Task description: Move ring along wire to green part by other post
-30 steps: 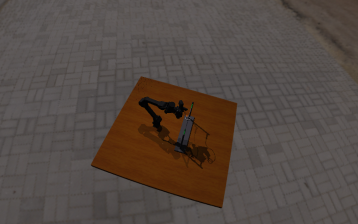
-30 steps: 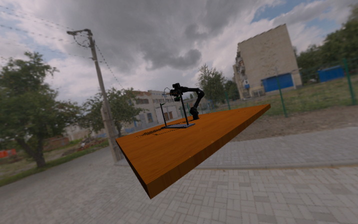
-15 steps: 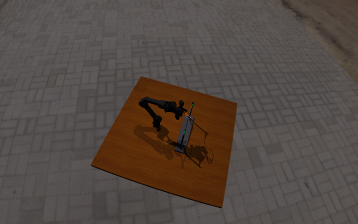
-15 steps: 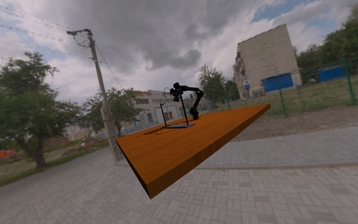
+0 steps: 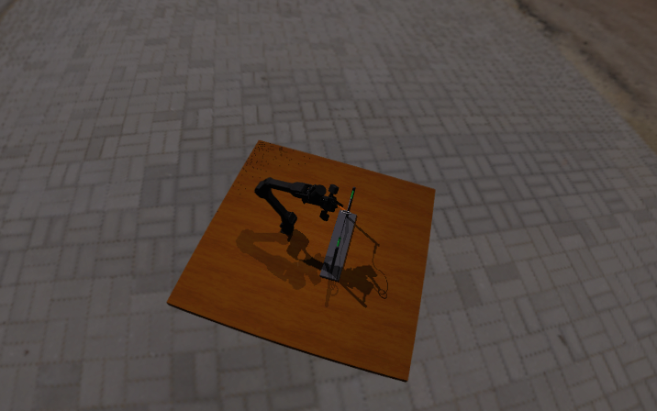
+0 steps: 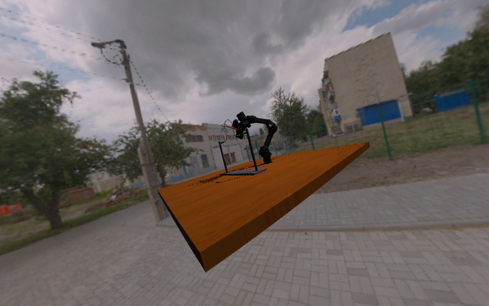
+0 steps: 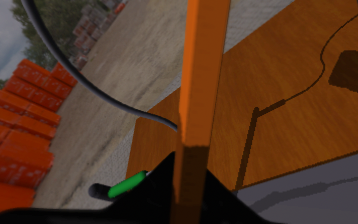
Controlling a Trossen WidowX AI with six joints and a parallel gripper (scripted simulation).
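My gripper (image 5: 337, 204) (image 6: 235, 126) (image 7: 181, 159) is shut on the orange handle (image 5: 340, 206) (image 6: 229, 126) (image 7: 204, 75), which runs up the middle of the wrist view. The small pale ring (image 5: 346, 212) is at the handle's far end, by the middle stretch of the wire. The ring's gap to the wire is too small to tell. The grey wire (image 7: 92, 88) curves behind the handle in the wrist view. One green part (image 5: 351, 194) is at the upper post; the other green part (image 5: 339, 241) is lower. A green part (image 7: 127, 185) shows low left in the wrist view.
The grey base plate (image 5: 344, 227) (image 6: 240, 173) carries two dark posts, a left post (image 6: 222, 158) and a right post (image 6: 252, 151). It stands on the brown table top (image 5: 290, 310) (image 6: 252, 201). Shadows of the arm and wire fall across the table.
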